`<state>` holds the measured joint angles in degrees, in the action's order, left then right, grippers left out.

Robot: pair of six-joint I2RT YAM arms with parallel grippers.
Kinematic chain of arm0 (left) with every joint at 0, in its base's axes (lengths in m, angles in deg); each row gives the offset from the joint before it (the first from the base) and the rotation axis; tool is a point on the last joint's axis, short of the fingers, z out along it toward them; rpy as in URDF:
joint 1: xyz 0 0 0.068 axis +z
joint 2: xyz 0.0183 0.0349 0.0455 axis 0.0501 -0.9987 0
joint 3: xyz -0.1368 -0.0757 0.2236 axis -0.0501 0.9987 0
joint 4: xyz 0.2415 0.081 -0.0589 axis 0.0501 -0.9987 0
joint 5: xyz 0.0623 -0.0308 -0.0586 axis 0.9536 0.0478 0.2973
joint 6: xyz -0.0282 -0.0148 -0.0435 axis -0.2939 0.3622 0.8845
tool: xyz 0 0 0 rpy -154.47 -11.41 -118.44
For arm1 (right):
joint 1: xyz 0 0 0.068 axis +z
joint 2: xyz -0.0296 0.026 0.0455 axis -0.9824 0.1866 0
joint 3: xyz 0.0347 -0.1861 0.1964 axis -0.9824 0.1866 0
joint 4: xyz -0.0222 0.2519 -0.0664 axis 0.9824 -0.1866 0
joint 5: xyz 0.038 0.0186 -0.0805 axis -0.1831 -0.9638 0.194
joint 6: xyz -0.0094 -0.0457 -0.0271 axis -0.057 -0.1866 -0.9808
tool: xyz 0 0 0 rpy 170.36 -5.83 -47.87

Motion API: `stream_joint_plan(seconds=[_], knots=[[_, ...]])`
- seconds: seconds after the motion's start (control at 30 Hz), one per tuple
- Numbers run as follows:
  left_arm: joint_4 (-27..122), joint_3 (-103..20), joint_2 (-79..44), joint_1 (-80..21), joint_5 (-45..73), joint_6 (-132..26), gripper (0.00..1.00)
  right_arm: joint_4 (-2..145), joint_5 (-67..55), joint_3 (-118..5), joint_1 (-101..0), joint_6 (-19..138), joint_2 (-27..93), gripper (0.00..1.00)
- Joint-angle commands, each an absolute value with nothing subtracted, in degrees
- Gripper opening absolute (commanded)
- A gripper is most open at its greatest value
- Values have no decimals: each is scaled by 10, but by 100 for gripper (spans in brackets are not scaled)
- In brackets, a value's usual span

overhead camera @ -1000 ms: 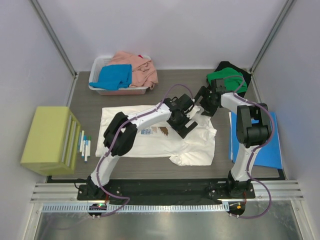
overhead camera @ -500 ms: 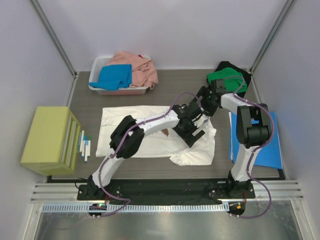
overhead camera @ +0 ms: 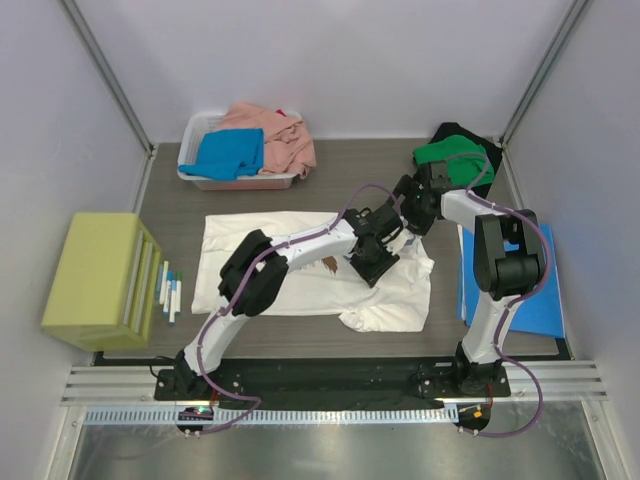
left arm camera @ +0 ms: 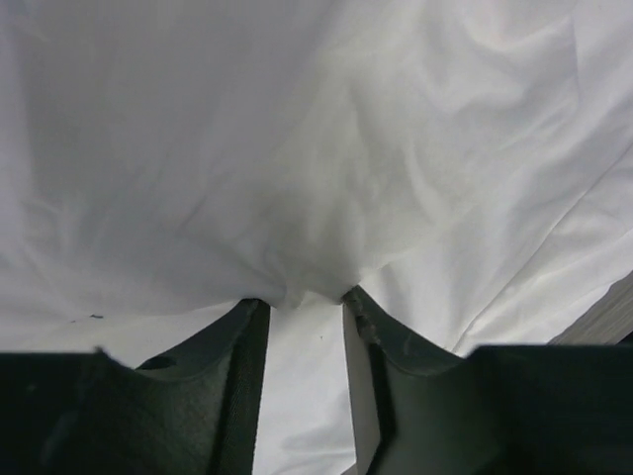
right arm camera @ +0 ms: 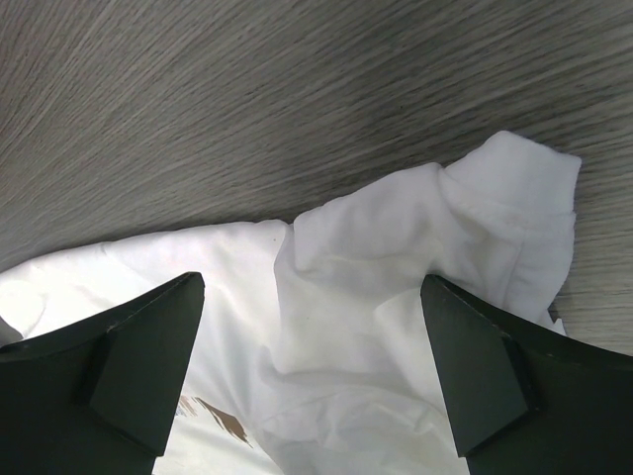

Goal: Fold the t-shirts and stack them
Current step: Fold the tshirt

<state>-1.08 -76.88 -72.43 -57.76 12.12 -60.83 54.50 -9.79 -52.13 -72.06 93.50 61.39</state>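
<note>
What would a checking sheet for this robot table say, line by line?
Surface: grey wood-grain table, flat, no spills seen.
Job's things: white cloth t-shirt spread out, right part rumpled; green t-shirt on black t-shirt, far right; salmon pink t-shirt and bright blue t-shirt in white plastic basket.
Clutter: yellow-green box, marker pens, stiff blue folder.
Grippers: left gripper pinching a fold of the white shirt; right gripper open above the same shirt.
Cables: purple cables along both arms.
Surroundings: pale walls, metal rail in front.
</note>
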Motion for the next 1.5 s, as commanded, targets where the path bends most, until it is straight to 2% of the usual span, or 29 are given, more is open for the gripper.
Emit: stream_joint_plan(seconds=[0.0, 0.07, 0.27, 0.33, 0.6, 0.83, 0.93, 1.03, 1.07, 1.13, 1.17, 1.33, 1.43, 1.47], knots=[[-11, -758, -681, -579, 128, -621, 24, 496, -72, -499, -718, 921, 620, 98], [-15, -755, -678, -579, 131, -627, 12, 496, -72, -498, -718, 921, 620, 98], [-28, -757, -664, -579, 146, -644, 7, 497, -70, -496, -718, 920, 621, 98], [-32, -762, -655, -579, 148, -644, 1, 496, -70, -496, -718, 920, 622, 98], [-76, -800, -611, -579, 146, -671, 0, 496, -68, -499, -718, 919, 624, 98], [-191, -838, -616, -579, 23, -721, 2, 493, -64, -500, -719, 918, 624, 98], [-289, -858, -635, -580, -35, -792, 8, 491, -65, -501, -718, 919, 624, 98], [-371, -853, -646, -581, -76, -844, 22, 491, -66, -501, -718, 920, 624, 98], [-389, -845, -647, -581, -75, -863, 51, 492, -65, -502, -718, 921, 624, 98], [-389, -831, -643, -581, -69, -872, 87, 492, -68, -502, -718, 921, 625, 98], [-382, -817, -640, -580, -59, -871, 100, 492, -67, -502, -718, 921, 625, 98], [-260, -766, -618, -577, -12, -828, 100, 490, -64, -502, -718, 921, 622, 98], [-194, -731, -615, -544, 9, -804, 100, 485, -49, -505, -719, 917, 620, 98], [-182, -722, -617, -501, -3, -797, 100, 485, -39, -506, -719, 915, 620, 98]])
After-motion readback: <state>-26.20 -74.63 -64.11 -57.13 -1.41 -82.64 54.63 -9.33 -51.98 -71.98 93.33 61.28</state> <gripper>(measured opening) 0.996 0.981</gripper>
